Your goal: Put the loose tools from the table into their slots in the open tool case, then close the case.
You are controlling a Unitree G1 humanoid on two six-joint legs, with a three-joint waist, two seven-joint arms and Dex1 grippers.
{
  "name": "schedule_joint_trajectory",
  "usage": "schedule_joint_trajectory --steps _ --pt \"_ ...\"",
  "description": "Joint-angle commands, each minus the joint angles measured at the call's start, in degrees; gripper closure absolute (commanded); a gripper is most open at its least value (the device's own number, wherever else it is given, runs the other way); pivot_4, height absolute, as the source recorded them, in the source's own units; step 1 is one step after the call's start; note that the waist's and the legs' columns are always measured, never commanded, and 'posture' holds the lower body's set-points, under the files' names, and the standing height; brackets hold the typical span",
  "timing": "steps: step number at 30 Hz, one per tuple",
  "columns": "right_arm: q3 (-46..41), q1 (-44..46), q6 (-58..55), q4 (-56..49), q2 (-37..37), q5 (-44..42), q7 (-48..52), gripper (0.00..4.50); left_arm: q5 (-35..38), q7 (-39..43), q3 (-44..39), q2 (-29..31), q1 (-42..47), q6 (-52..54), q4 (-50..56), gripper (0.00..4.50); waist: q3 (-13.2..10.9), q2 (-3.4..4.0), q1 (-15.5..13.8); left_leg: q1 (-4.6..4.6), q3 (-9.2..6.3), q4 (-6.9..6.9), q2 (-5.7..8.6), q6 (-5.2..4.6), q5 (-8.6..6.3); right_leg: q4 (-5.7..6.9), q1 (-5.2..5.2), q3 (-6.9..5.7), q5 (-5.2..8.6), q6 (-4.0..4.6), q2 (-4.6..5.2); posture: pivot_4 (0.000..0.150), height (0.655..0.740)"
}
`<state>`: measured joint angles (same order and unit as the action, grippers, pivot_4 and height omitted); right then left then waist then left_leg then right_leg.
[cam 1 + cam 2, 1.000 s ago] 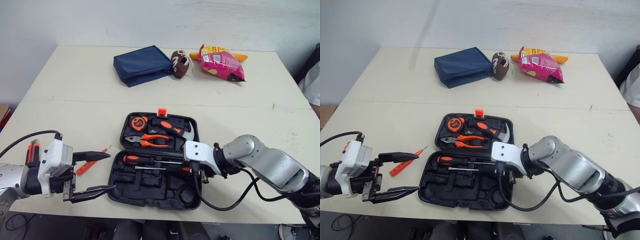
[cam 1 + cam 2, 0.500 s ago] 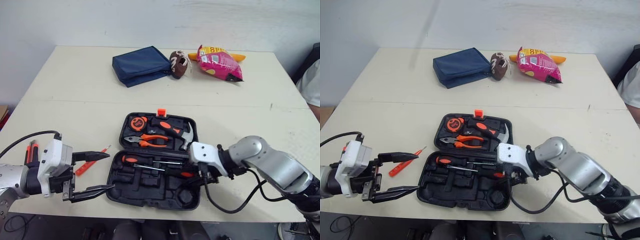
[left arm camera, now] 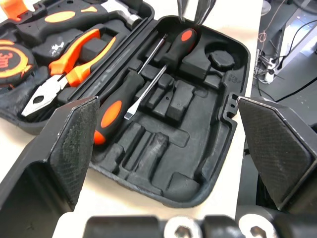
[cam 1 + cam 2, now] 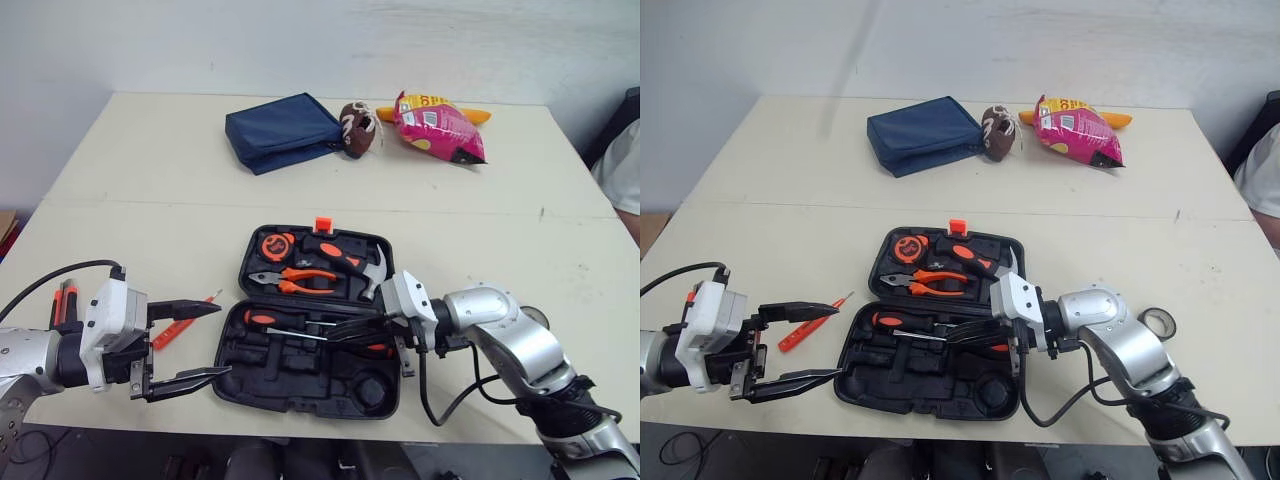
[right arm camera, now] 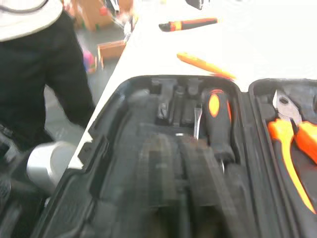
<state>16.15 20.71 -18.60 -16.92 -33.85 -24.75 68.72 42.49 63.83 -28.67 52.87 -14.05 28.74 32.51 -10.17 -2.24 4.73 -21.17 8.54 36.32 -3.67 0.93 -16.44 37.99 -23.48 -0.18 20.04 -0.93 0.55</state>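
Left eye view has the left hand (image 4: 222, 339) low at the table's (image 4: 150, 190) near left edge, its two black fingers spread wide with nothing between them, pointing at the tool case (image 4: 300, 385). Just beyond its upper finger a thin orange tester (image 4: 187, 322) lies loose on the table, close to the case's left side but apart from it. A second orange-and-black tool (image 5: 188, 23) lies farther left on the table past the tester.

The tool case sits open and flat near the front edge. Its far half holds a tape measure (image 4: 272, 245), pliers (image 4: 292, 280) and a hammer (image 4: 347, 258). In the near half a black-and-orange screwdriver (image 4: 272, 319) lies in a slot, with several empty recesses around it.

The right hand (image 4: 334, 330) reaches in from the right, low over the near half of the case; it is nearly closed.

Along the far side lie a blue pouch (image 4: 285, 130), a small brown ball (image 4: 360, 127) and a pink snack bag (image 4: 440, 125). A tape roll (image 4: 1157, 322) lies to the right of the case.
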Motion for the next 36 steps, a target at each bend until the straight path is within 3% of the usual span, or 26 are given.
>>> schedule_joint_trajectory --steps 1,13,21,26,31,36 --pt "2.4 -0.5 7.5 3.9 -0.2 6.3 0.7 4.44 -0.2 -0.3 0.1 -0.2 0.5 -0.7 -0.1 0.0 0.0 -0.01 0.0 0.04 0.0 0.0 0.0 0.0 0.0 0.0 0.01 0.0 0.0 0.01 0.0 0.15 0.74" --pt "5.3 -0.2 7.7 10.4 1.9 13.6 -3.0 4.44 -0.9 0.3 0.8 -0.3 0.8 -1.4 -1.2 0.0 0.0 -0.01 0.1 0.09 0.0 0.04 -0.02 0.01 0.02 0.09 0.03 -0.01 -0.05 0.08 -0.01 0.15 0.74" --pt "10.0 1.5 -3.5 8.4 -0.9 18.7 -5.0 4.44 -3.0 2.5 0.9 -1.4 -1.0 -4.8 -4.0 0.0 0.2 -0.18 0.0 0.41 -0.01 -0.09 -0.03 -0.15 0.12 0.23 0.16 -0.05 -0.21 0.31 -0.01 0.15 0.74" --pt "11.5 3.9 -9.8 7.2 -0.1 18.8 -6.4 4.44 -4.2 3.3 1.2 -2.5 -2.3 -7.1 -5.1 0.0 0.3 -0.34 0.1 1.06 -0.05 -0.33 -0.09 -0.13 0.1 -0.05 0.89 -0.17 -0.21 0.46 0.01 0.15 0.74" --pt "3.8 2.4 1.1 7.0 2.9 10.6 -3.7 4.44 -4.9 2.2 0.5 -3.4 -2.4 -8.2 -5.2 0.0 0.4 -0.43 0.0 1.0 -0.13 -0.33 -0.14 -0.13 0.1 -0.08 0.89 -0.35 -0.21 0.61 0.03 0.15 0.74" --pt "-11.4 -1.5 5.9 4.4 1.7 -4.7 3.1 4.44 -5.5 1.4 -3.8 -2.8 -2.3 -9.1 -9.1 0.0 0.2 -0.13 -0.3 0.76 -0.13 -0.33 -0.12 -0.16 0.09 -0.09 0.68 -0.35 -0.22 0.58 0.04 0.15 0.74"
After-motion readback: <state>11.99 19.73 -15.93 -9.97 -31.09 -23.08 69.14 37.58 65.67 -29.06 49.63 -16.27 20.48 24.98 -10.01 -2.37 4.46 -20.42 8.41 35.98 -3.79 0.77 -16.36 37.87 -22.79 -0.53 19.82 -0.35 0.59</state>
